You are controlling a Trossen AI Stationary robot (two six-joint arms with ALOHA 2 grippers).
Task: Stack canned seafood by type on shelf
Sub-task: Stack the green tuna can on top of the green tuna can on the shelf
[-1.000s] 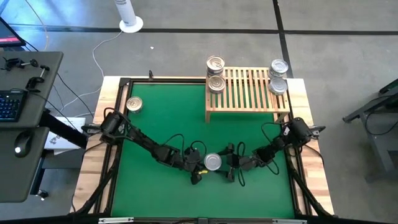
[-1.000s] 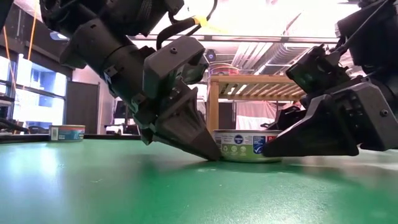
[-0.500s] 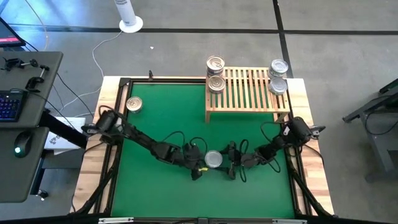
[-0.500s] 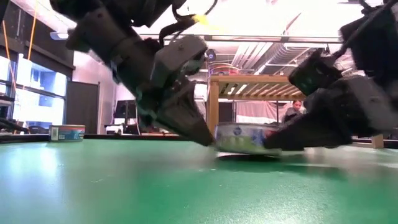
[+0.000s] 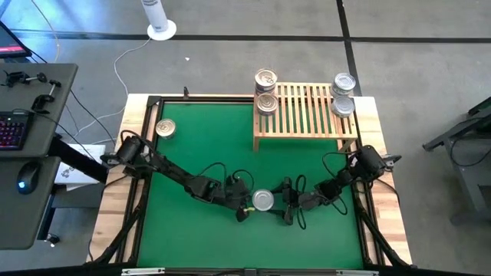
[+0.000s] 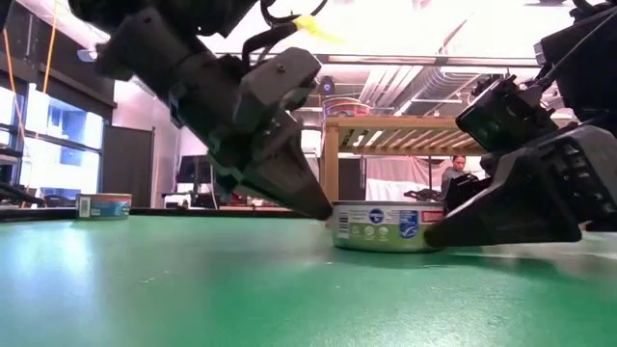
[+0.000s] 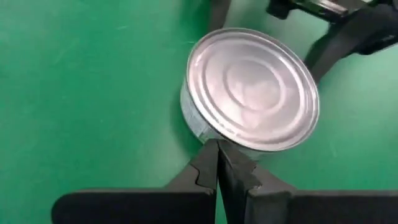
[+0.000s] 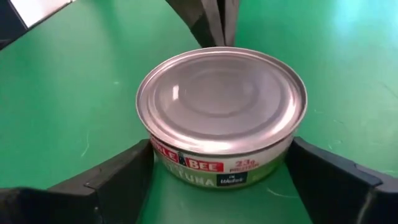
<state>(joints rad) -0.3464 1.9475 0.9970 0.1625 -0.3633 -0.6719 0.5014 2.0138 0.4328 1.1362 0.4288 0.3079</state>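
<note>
Silver tin point(image 8: 221, 115) on green mat, right pincer point(image 8: 217, 180) spread astride it — left pincer point(image 7: 217, 165) shut, tips touching tin.

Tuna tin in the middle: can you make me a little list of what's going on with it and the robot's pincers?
tin: tuna tin flat on the green mat, plain silver face up
left pincer: shut, tips against the tin's side
right pincer: open, one finger on each side of the tin
shelf: tins at both far corners
other tin: alone near the mat's far left corner
</note>
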